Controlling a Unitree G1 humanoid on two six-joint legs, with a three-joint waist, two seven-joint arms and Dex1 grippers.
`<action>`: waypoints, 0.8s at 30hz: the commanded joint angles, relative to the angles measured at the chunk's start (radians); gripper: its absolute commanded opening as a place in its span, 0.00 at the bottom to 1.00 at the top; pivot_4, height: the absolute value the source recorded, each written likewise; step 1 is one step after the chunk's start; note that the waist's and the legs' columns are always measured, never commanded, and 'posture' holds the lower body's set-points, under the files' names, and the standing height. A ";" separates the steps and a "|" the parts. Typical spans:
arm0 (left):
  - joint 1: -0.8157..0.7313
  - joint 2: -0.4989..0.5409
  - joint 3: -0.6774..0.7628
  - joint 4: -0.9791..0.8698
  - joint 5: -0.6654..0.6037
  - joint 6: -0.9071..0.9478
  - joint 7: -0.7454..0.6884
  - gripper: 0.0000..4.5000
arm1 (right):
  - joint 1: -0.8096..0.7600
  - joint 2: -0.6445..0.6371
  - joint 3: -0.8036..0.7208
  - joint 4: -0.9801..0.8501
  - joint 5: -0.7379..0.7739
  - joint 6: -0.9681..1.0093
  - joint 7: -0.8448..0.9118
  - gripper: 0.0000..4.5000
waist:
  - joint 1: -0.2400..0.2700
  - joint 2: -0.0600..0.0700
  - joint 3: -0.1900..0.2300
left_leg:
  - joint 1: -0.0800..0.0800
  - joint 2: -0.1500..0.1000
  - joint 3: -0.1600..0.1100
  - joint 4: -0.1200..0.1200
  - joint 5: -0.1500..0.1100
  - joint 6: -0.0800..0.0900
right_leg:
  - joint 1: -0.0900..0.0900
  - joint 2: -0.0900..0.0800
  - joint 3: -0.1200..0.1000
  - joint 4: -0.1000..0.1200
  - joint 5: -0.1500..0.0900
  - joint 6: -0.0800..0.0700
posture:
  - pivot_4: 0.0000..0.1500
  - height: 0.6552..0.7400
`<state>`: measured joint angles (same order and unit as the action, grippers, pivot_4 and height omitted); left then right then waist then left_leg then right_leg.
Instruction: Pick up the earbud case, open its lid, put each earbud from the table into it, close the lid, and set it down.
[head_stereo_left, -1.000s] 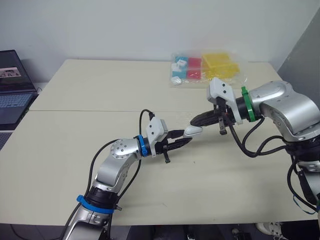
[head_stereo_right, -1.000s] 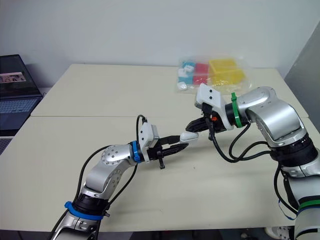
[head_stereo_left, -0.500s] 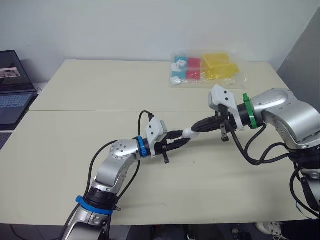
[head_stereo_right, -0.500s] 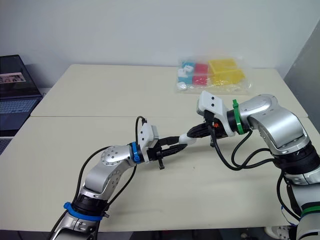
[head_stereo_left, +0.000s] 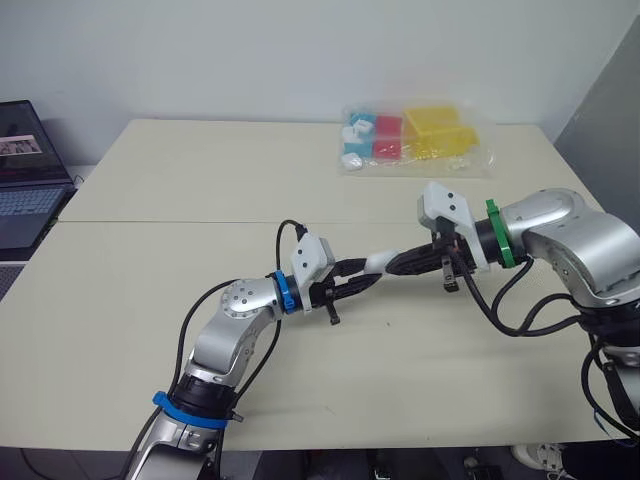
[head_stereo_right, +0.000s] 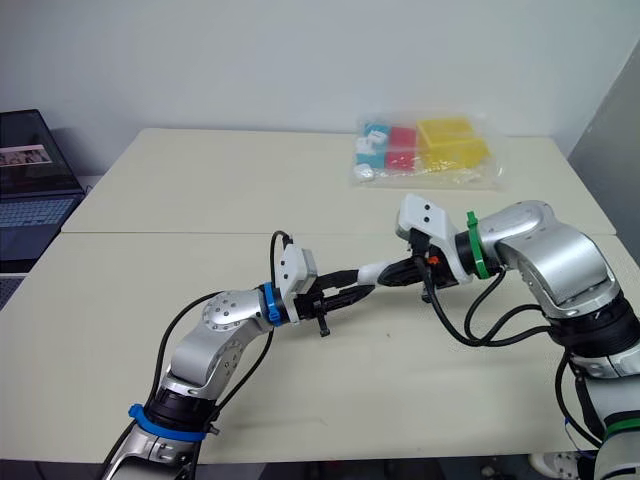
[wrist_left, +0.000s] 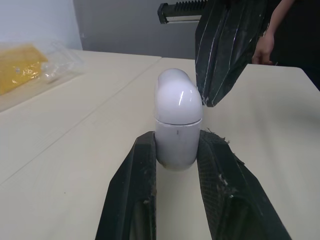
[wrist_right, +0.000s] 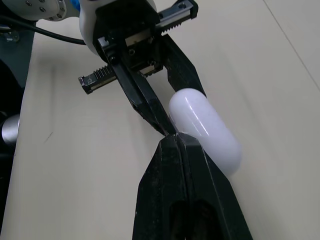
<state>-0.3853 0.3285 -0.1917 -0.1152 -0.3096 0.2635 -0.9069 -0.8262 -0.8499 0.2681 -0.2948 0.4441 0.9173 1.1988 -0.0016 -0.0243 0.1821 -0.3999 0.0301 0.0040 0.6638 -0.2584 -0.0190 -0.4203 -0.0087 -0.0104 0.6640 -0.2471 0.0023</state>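
While you read this pose, start at the near edge of the desk (head_stereo_left: 120, 330): a broad bare strip lies between that edge and the two arms, and bare top runs out to the left edge as well. Your left hand (wrist_left: 177, 142) reaches in from the near left side and is clamped on the earbud case (wrist_left: 177, 115), one black finger on each side of its lower half. The case is held clear of the desk, over the middle of it.

The case is a glossy white capsule with rounded ends. A thin seam rings it where the domed lid meets the body, and the lid sits down on the body (as far as the left wrist view shows).

Your right hand (wrist_right: 174, 145) comes in from the right with its two fingers pressed together into a single wedge. Its tip sits right beside the lid, close to the left hand's fingertip; you cannot tell from these views whether it touches the case.

Beyond the hands a seam (head_stereo_left: 180, 222) crosses the desk, and the far half is bare apart from a clear bag (head_stereo_left: 415, 140) of yellow, red and blue items near the back edge. A laptop (head_stereo_left: 25, 170) sits off the left edge.
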 joint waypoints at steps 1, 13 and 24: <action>-0.005 0.025 -0.010 -0.037 -0.019 0.053 -0.016 0.17 | 0.018 -0.067 -0.068 -0.061 -0.010 -0.059 0.009 0.00 | 0.000 0.000 0.000 | 0.000 0.000 0.000 0.000 0.000 0.000 | 0.000 0.000 0.000 0.000 0.000 0.000 | 1.00 1.00; -0.098 0.009 -0.018 0.051 -0.211 0.686 0.029 0.17 | 0.329 -0.232 -0.172 -0.227 -0.079 -0.225 -0.046 0.00 | 0.000 0.000 0.000 | 0.000 0.000 0.000 0.001 0.000 0.000 | 0.001 0.001 0.000 0.001 -0.003 0.005 | 1.00 1.00; -0.193 -0.086 0.028 0.240 -0.222 0.869 0.124 0.17 | 0.415 -0.235 -0.184 -0.237 -0.120 -0.285 -0.086 0.00 | -0.001 0.000 0.000 | 0.002 -0.001 0.000 0.002 0.000 0.000 | 0.001 0.001 0.001 0.001 -0.002 0.005 | 1.00 1.00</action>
<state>-0.5722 0.2453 -0.1779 0.1106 -0.5300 1.1111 -0.8078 -0.4087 -1.0740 0.1245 -0.5063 0.3228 0.6430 1.1152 -0.0023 -0.0244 0.1820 -0.3980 0.0295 0.0039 0.6655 -0.2582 -0.0192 -0.4187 -0.0074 -0.0096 0.6653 -0.2496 0.0077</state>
